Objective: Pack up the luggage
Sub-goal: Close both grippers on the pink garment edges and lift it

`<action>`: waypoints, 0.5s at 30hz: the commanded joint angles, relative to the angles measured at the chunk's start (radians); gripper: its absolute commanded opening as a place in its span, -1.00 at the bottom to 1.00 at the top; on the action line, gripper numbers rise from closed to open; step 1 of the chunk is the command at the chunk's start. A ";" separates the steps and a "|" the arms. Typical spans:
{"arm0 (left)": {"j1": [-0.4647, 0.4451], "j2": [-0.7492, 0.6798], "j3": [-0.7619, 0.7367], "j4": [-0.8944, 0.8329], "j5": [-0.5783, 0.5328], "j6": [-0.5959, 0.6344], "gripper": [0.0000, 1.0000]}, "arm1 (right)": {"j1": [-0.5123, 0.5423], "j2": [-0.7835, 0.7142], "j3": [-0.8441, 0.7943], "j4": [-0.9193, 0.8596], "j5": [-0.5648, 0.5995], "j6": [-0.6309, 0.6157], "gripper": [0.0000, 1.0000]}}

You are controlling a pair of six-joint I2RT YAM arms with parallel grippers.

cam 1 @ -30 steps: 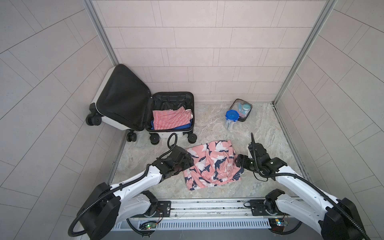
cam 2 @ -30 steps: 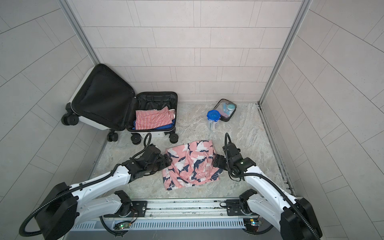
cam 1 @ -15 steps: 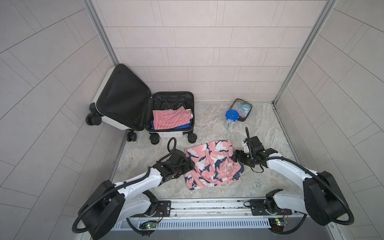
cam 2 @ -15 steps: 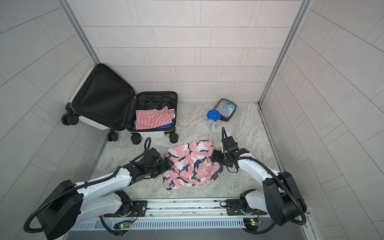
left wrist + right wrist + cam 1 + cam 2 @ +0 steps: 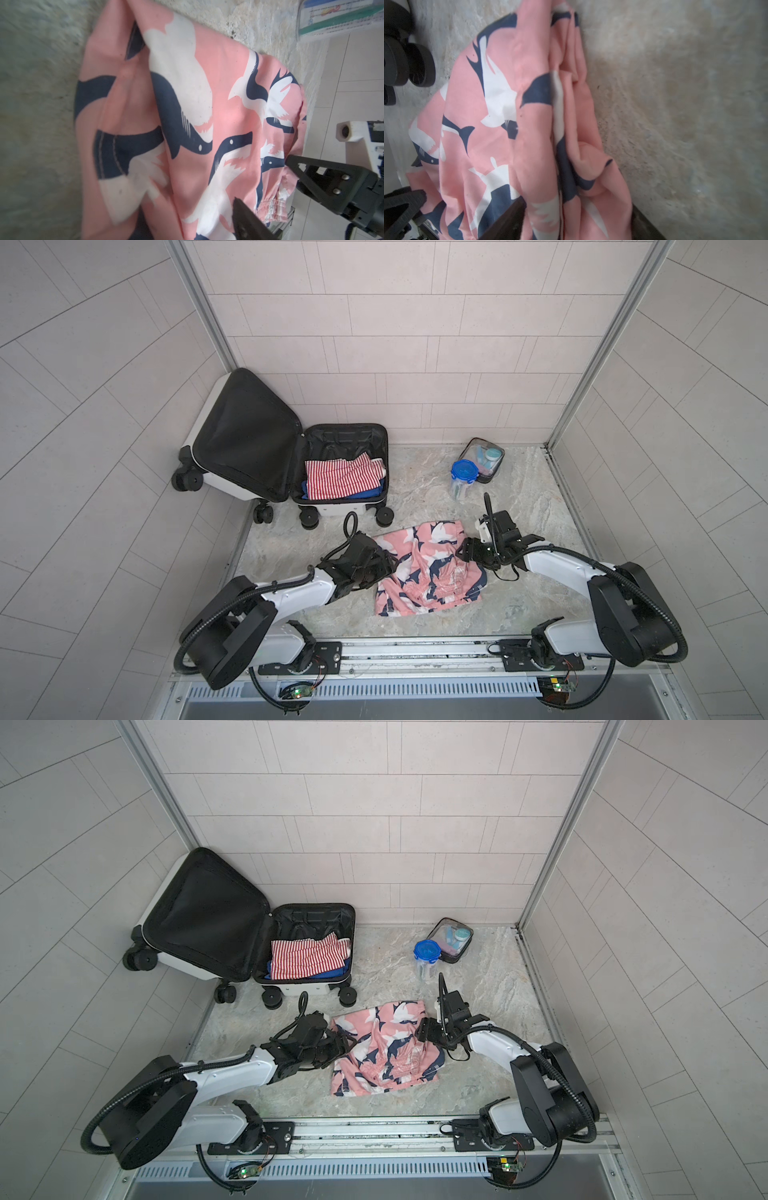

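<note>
The luggage (image 5: 332, 510) (image 5: 299, 989) lies open at the back left, lid against the wall. A red-striped garment (image 5: 340, 479) lies in its base. Pink shark-print shorts (image 5: 428, 568) (image 5: 386, 1048) (image 5: 187, 124) (image 5: 508, 124) lie on the floor in front. My left gripper (image 5: 384, 566) (image 5: 347, 1042) (image 5: 187, 218) is at their left edge, my right gripper (image 5: 463, 551) (image 5: 422, 1031) (image 5: 577, 207) at their right edge. Each stands open, low over the floor, with bunched folds of the shorts between its fingers. One left finger is hidden under cloth.
A clear container with a blue lid (image 5: 462, 472) and a clear toiletry pouch (image 5: 484, 458) stand at the back right near the wall corner. The suitcase wheels (image 5: 415, 66) are just beyond the shorts. Tiled walls close in three sides; the arm rail runs along the front.
Both grippers have pushed in onto the two side edges of the shorts and their jaws have narrowed. The cloth has bunched up a little between them.
</note>
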 commanded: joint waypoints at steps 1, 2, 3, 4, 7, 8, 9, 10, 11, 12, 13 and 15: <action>0.002 0.046 0.010 -0.027 0.010 -0.005 0.25 | 0.033 0.017 -0.015 0.016 0.006 0.043 0.24; 0.002 0.053 0.015 -0.022 0.013 -0.003 0.15 | 0.041 0.019 -0.015 0.019 0.009 0.051 0.16; 0.003 0.060 0.021 -0.018 0.015 -0.003 0.06 | 0.050 0.021 -0.015 0.024 0.012 0.060 0.07; 0.002 0.064 0.026 -0.017 0.017 -0.002 -0.01 | 0.058 0.023 -0.015 0.027 0.014 0.065 0.01; 0.003 0.067 0.045 -0.020 0.025 0.007 -0.30 | 0.078 0.017 -0.007 0.027 0.022 0.084 -0.26; 0.002 0.066 0.054 -0.027 0.024 0.013 -0.39 | 0.084 0.016 0.001 0.024 0.025 0.089 -0.37; 0.002 0.064 0.063 -0.037 0.025 0.019 -0.48 | 0.090 0.012 0.007 0.020 0.026 0.092 -0.48; 0.003 0.060 0.071 -0.049 0.023 0.025 -0.53 | 0.094 0.009 0.013 0.014 0.028 0.095 -0.56; 0.001 0.057 0.081 -0.064 0.024 0.031 -0.61 | 0.101 0.006 0.014 0.006 0.029 0.096 -0.66; 0.003 0.049 0.093 -0.083 0.021 0.036 -0.71 | 0.107 0.000 0.040 -0.005 0.031 0.098 -0.74; 0.002 0.041 0.100 -0.098 0.018 0.041 -0.77 | 0.111 -0.008 0.051 -0.014 0.032 0.098 -0.82; 0.002 0.017 0.122 -0.146 0.009 0.057 -0.88 | 0.122 -0.027 0.072 -0.034 0.038 0.103 -0.94</action>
